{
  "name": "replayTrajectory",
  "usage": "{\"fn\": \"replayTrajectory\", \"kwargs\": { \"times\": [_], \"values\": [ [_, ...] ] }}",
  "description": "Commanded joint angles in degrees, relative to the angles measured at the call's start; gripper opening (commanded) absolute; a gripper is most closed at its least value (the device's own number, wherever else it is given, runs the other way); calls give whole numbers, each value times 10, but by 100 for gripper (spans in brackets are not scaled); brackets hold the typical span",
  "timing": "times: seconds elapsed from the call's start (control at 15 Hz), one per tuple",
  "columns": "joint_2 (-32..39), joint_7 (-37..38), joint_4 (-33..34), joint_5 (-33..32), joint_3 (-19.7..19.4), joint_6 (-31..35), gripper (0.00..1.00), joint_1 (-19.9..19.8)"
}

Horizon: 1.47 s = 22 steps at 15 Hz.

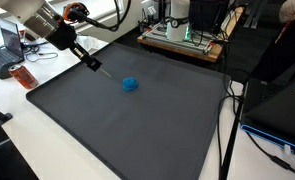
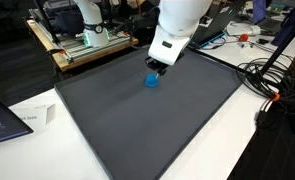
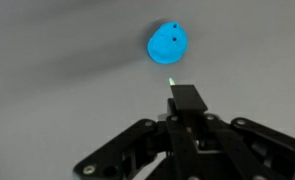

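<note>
Both fingers of the claw [image 3: 187,98] are pressed together, pinching a thin stick [image 1: 100,69] whose pale tip pokes out beyond them. Its long axis runs on in line with the fingers, slanting down toward the blue lump [image 3: 167,42]. That rounded lump lies just ahead of the tip, apart from it, on the dark mat [image 1: 137,130] covering the tabletop.
</note>
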Motion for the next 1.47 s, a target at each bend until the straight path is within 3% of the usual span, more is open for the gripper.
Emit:
{"fn": "replayTrajectory", "kwargs": {
  "times": [0.0, 0.67, 1.4],
  "values": [
    [-42, -57, -72, 48, 7, 39, 3, -33],
    [-129, -246, -268, 137, 11, 188, 3, -99],
    [-249, -485, -478, 271, 6, 250, 3, -146]
  ]
}}
